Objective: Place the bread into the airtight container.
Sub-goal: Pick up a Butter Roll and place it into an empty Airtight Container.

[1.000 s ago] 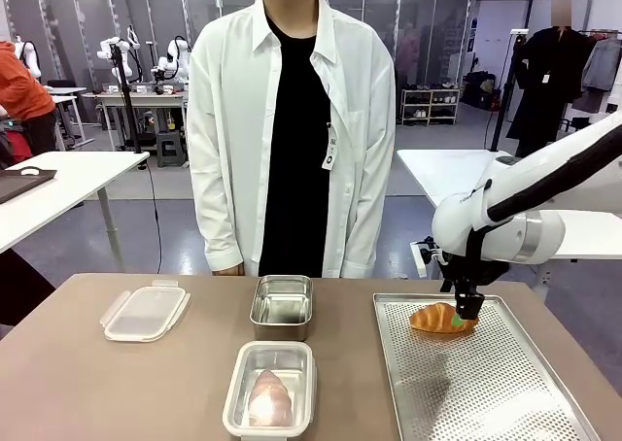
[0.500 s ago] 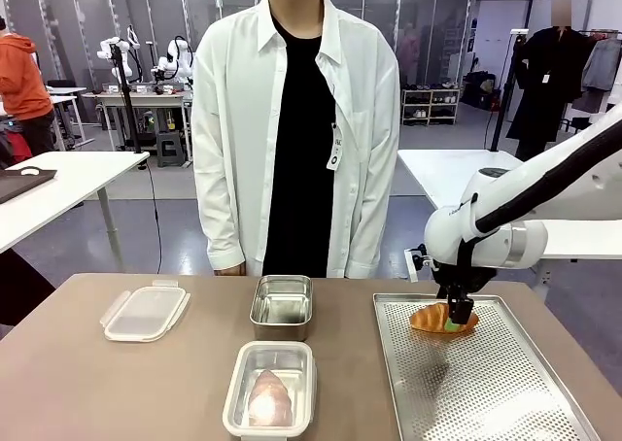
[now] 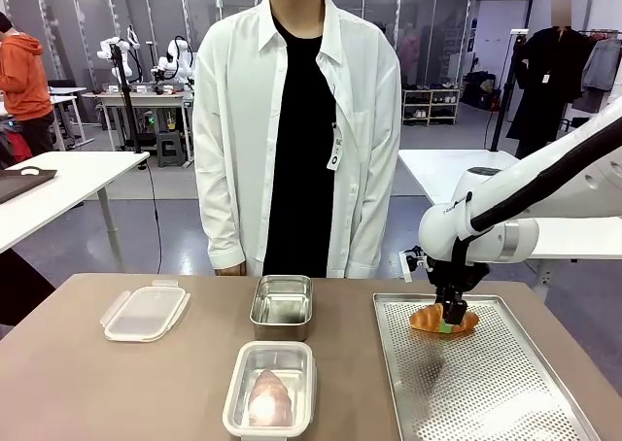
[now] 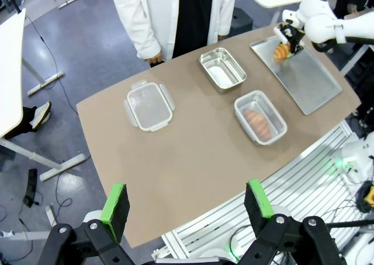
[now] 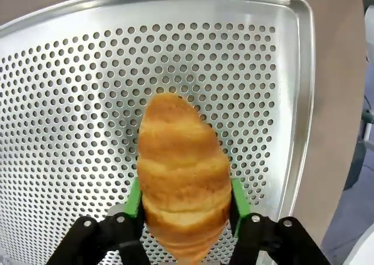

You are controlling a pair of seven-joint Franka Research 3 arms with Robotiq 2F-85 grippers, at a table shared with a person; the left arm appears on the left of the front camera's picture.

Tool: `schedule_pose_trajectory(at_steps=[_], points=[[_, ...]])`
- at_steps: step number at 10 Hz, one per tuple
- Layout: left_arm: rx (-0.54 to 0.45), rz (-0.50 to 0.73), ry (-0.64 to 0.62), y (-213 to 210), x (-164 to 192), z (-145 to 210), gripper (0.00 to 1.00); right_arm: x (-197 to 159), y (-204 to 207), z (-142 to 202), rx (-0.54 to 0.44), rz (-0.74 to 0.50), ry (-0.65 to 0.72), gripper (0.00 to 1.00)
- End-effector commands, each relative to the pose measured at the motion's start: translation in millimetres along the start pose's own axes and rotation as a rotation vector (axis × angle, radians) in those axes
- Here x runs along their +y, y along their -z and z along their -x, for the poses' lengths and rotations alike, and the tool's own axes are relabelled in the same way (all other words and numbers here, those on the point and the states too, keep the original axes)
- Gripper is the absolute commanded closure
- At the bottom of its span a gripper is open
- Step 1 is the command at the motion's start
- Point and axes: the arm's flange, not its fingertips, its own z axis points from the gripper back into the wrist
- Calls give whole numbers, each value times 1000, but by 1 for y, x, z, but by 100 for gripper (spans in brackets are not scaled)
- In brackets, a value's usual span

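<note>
**One croissant [image 3: 442, 319] newly pinched, not yet lifted**

On the brown surface [image 3: 97, 383], the perforated tray [image 3: 505, 392] takes the right side. At the near edge, mid-surface, the clear container [image 3: 270, 388] already holds one bread. The steel tin [image 3: 282, 305] behind it is empty, and the lid [image 3: 144, 313] lies toward the far left corner. The croissant rests at the tray's far edge. The right jaws, wide a second ago, now press its flanks, so the grasp looks made and lifting comes next. The left jaws hang wide and empty.

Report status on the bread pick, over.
Left gripper open, high above the table. Right gripper shut on croissant, on the perforated tray. Clear container open, one bread inside. Nothing between tray and container.
</note>
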Motion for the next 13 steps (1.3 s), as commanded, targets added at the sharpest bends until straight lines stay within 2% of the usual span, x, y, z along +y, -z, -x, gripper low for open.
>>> schedule_pose_trajectory(at_steps=[1,3,6,8,10,13], points=[[1,3,12,0,-1,0,0,0,-6,-6,46,-8,30,44],[1,3,12,0,-1,0,0,2,-11,-11,67,-11,37,58],[1,3,12,0,-1,0,0,19,-68,-38,36,75,107,56],[1,3,12,0,-1,0,0,38,-91,-78,20,86,136,56],[1,3,12,0,-1,0,0,58,-99,-121,30,124,141,56],[1,3,12,0,-1,0,0,82,-104,-199,-11,144,151,56]])
